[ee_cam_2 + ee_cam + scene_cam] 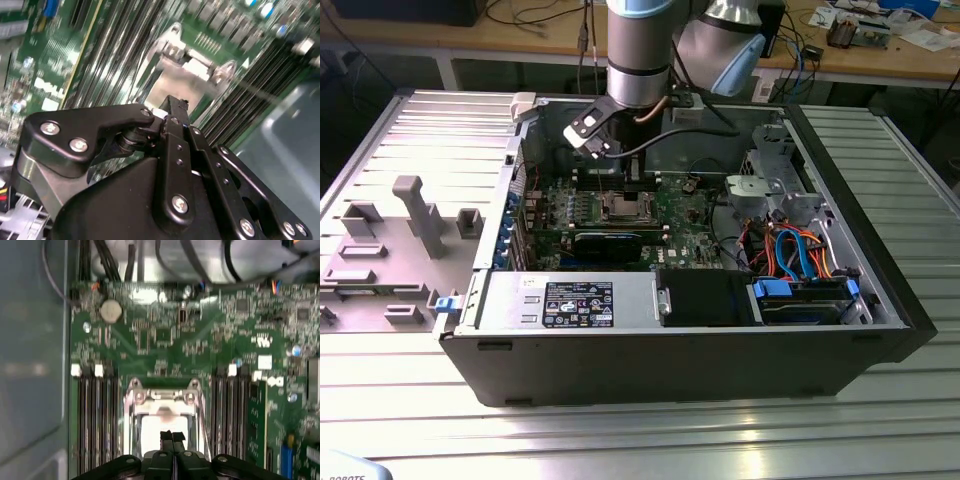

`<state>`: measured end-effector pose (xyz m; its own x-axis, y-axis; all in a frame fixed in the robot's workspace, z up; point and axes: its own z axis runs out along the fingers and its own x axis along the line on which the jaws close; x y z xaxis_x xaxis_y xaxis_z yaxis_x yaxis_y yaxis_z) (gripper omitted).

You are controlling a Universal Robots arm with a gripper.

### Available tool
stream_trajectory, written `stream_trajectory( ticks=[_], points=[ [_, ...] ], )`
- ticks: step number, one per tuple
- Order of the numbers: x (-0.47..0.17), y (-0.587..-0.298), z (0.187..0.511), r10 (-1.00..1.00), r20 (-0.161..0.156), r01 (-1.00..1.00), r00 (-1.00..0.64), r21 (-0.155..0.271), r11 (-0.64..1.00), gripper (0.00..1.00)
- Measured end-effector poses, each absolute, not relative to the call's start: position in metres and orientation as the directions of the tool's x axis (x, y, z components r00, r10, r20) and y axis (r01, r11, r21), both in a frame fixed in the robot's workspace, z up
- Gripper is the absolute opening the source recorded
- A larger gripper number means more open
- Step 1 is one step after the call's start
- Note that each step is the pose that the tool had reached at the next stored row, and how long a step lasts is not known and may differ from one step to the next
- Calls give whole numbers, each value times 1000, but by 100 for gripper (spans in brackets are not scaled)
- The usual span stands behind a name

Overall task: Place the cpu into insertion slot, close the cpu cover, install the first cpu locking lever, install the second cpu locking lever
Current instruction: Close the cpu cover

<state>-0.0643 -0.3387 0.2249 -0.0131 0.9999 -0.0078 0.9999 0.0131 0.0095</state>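
a: from the exterior view's left: grey fixture plate [450, 140], well apart from the work. then the open computer case [650, 360], green motherboard [690, 225] inside, insertion slot [623, 208] near its middle, below the arm's wrist. further to the exterior view's right, a metal drive cage [770, 185] and orange and blue cables [800, 255].

b: and the cpu?

a: looks seated in the slot already. in the first wrist view, pale silver cpu [152, 432] lying flat, framed by the cpu cover [132, 412], long memory slots [97, 410] flanking both sides. hard to say whether latched down.

b: gripper?

a: gripper [172, 436] hovering just above the chip, fingertips pressed together, nothing seen pinched between them. cannot tell whether touching the metal.

b: handling notes?

a: probably light, stiff and thin, with a slick metal top. likely fragile underneath, the slot's contacts too, so no sliding, no tilting, no hard pushing. best taken by two opposite edges and kept level. as for the cover: thin springy sheet metal on a hinge, best pressed on the frame rail far from the hinge, never through the window onto the chip.
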Motion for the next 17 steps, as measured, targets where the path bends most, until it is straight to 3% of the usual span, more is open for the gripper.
stream_trajectory(
  ticks=[17],
  points=[
    [-82,-339,206,1000,-7,1000,-15,-6,15,11]
  ],
)
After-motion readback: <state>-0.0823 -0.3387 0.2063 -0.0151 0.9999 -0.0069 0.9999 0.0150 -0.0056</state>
